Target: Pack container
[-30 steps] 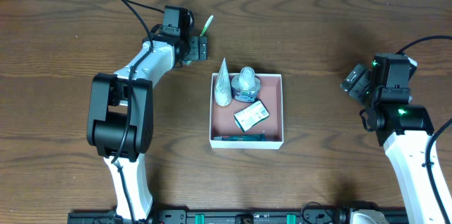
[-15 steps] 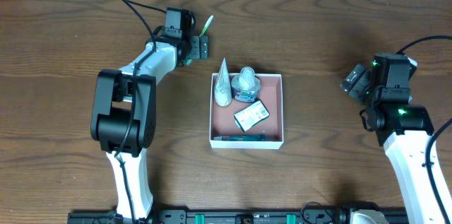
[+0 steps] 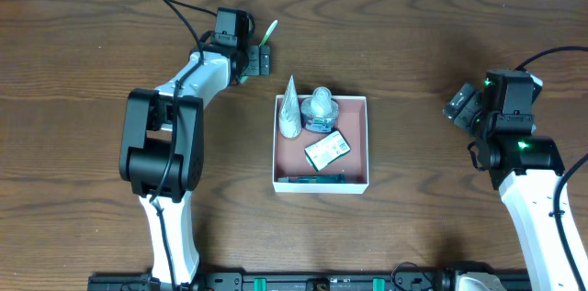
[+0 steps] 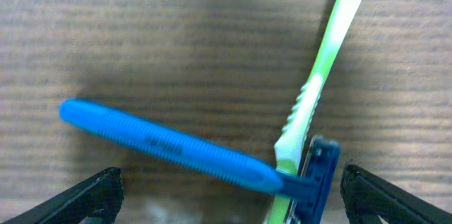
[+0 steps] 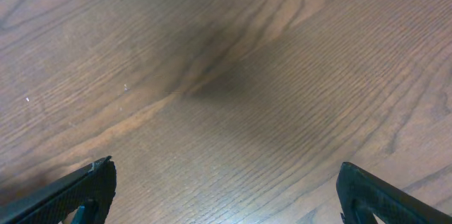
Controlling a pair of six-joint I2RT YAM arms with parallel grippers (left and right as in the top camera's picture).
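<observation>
The left arm's (image 3: 156, 144) elbow has swung slightly toward the square, white-walled, pinkish-floored container (image 3: 355, 164). The left gripper (image 4: 226, 199) stays wide open beyond its far-left corner, over a blue plastic razor (image 4: 169, 146) touching a green-and-white toothbrush (image 4: 321, 75). The right gripper (image 5: 226, 196), jaws spread, hangs empty well right of the container. The green-white packet (image 3: 327, 151) inside bears print too small to read.

left arm (image 3: 197, 80), right arm (image 3: 537, 204): showing white links, black joints | cable (image 3: 170, 5): trailing black | left gripper (image 4: 233, 199): showing black fingertips
</observation>
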